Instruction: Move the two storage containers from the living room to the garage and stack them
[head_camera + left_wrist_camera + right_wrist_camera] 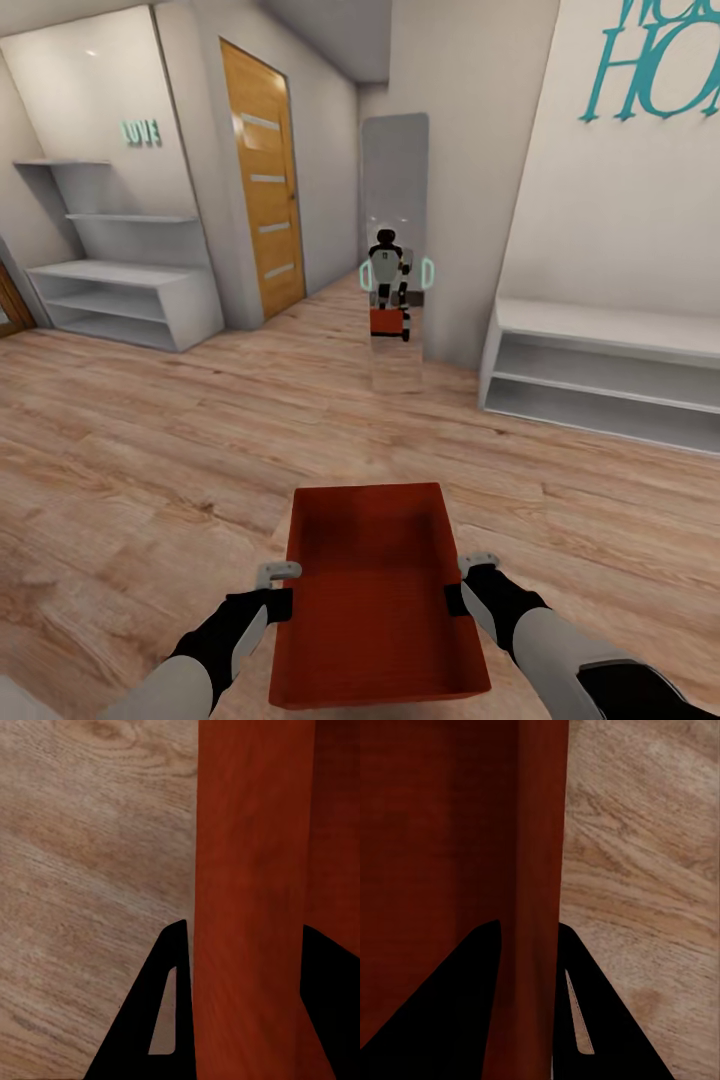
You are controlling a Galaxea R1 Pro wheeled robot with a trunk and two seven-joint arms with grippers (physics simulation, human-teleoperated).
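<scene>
A red-orange open-topped storage container (375,590) hangs low in front of me over light wood-plank flooring (150,430). My left gripper (285,592) is shut on its left wall, and in the left wrist view my left gripper (244,1012) has its black fingers either side of the container's red wall (255,870). On the right wall my right gripper (455,588) is shut, and the right wrist view shows my right gripper (529,1005) pinching the container's rim (540,832). The second container, the garage and the concrete floor are out of view.
Straight ahead a tall mirror (395,250) reflects me holding the bin. A wooden door (262,180) and white stepped shelves (130,290) stand to the left. A low white shelf unit (600,370) lines the right wall.
</scene>
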